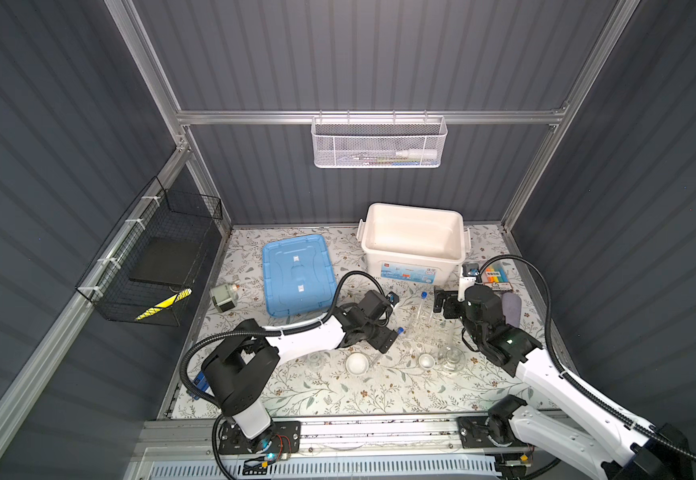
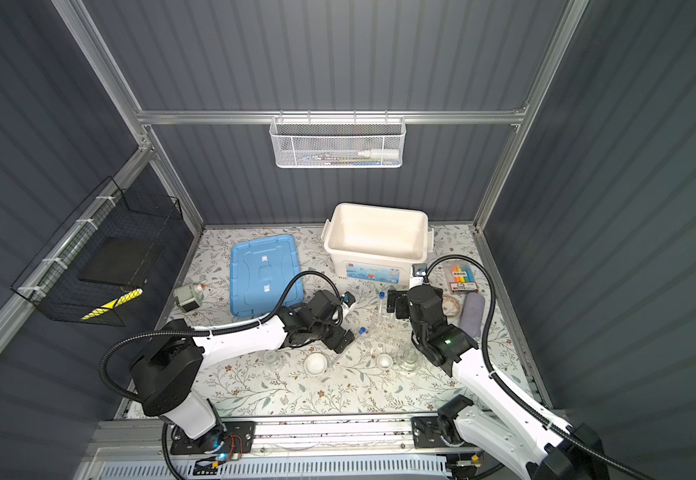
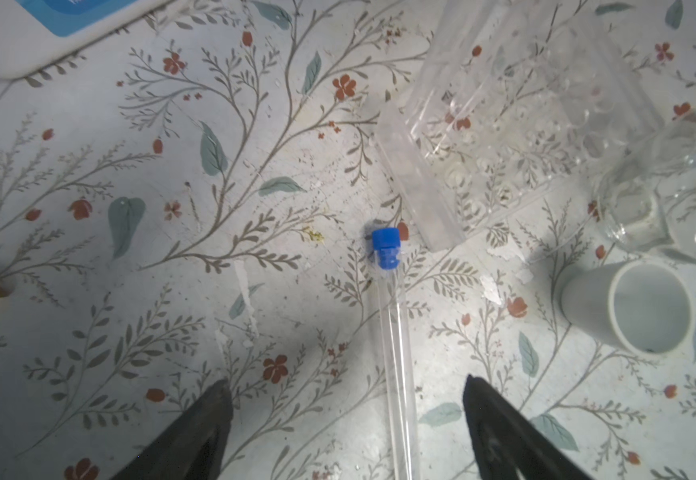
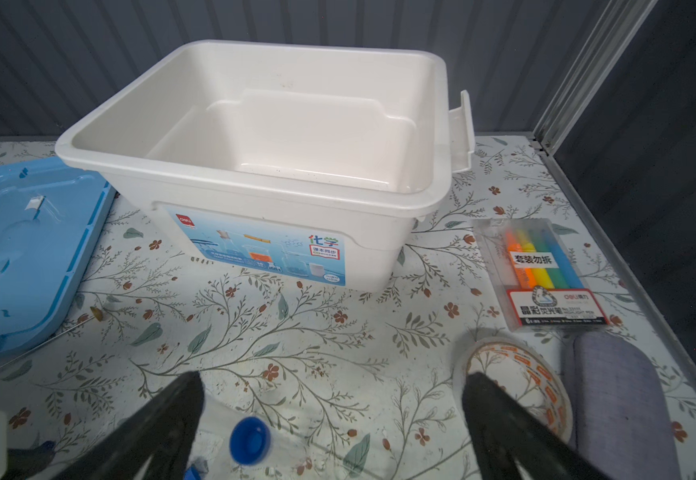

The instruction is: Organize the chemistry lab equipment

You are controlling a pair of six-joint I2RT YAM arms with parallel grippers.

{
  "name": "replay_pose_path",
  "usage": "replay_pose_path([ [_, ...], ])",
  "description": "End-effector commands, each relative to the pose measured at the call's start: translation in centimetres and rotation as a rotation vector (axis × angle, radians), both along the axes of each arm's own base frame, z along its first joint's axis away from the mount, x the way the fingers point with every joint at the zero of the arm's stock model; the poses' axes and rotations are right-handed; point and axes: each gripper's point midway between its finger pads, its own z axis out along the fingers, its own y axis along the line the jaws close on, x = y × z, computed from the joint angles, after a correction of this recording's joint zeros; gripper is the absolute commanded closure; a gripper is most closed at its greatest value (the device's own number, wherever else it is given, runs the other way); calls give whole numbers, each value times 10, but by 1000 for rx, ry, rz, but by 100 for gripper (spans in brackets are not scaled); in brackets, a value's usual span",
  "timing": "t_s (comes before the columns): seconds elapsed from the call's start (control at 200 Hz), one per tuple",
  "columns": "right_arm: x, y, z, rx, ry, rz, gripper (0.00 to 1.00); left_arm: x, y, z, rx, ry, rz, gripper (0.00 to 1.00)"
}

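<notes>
Two grippers, both spread wide. Left gripper (image 3: 345,384) straddles a blue-capped test tube (image 3: 394,353) lying flat on the mat (image 4: 296,332) in front of the white bin (image 4: 371,232), touching neither jaw. We see the clear rack (image 3: 504,124) just beside its cap, with a flask (image 3: 670,187) and white dish (image 3: 629,307) near.

Right gripper (image 4: 334,378) hangs close to another capped tube (image 4: 250,439), with bare mat between it and the bin.

Bin label reads "化学" with a red deli logo. Right of the bin, a highlighter pack (image 4: 546,270) marked "套装勿拆" and "deli", a tape roll (image 4: 516,374) and a grey case (image 4: 620,395) crowd the mat's edge. Blue lid (image 4: 18,249) lies left of the bin.
</notes>
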Motion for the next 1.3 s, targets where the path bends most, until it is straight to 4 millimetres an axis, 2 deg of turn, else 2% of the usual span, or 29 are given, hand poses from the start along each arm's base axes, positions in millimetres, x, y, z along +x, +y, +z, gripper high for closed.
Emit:
replay_pose_path([
  [0.0,0,-4,6,36,-28,-11,1,-14,7,-18,56,68,16,14],
  [0.4,3,-8,7,89,-22,-31,1,-25,13,-43,162,118,14,26],
  [0.495,3,-8,5,91,-18,-33,1,-25,15,-46,180,119,15,36],
  [0.755,1,-15,5,77,-21,-64,1,-25,14,-52,207,130,1,53],
  [0.875,0,-16,5,80,-21,-67,1,-26,12,-55,207,136,-4,55],
  [1.201,1,-15,7,91,-20,-62,1,-28,9,-61,189,153,-4,75],
  [1.296,1,-15,9,104,-22,-56,1,-29,8,-64,187,160,-4,77],
])
